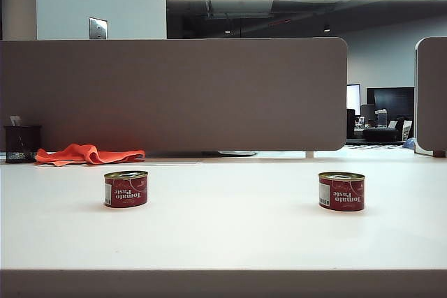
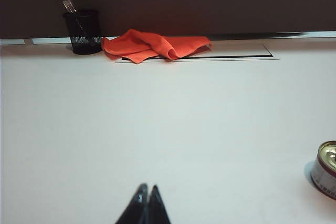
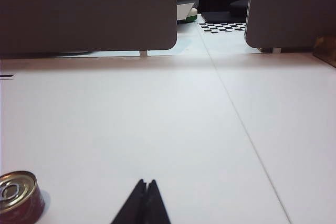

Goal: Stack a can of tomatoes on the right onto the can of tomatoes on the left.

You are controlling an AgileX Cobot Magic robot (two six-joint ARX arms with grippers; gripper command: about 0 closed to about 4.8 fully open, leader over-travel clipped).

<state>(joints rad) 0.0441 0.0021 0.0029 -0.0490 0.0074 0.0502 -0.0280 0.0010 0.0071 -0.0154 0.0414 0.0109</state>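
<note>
Two short red tomato paste cans stand upright and apart on the white table: the left can (image 1: pixel 126 188) and the right can (image 1: pixel 341 191). Neither arm shows in the exterior view. In the left wrist view my left gripper (image 2: pixel 147 187) is shut and empty, low over bare table, with the left can (image 2: pixel 327 169) partly cut off at the frame edge off to its side. My right gripper (image 3: pixel 146 182) is likewise shut on nothing, and the right can (image 3: pixel 19 197) stands off to its side with its gold pull-tab lid showing.
An orange cloth (image 1: pixel 85 153) lies at the back left beside a black mesh pen cup (image 1: pixel 22 144). A grey divider panel (image 1: pixel 174 92) runs along the table's far edge, with another panel (image 1: pixel 431 95) at the right.
</note>
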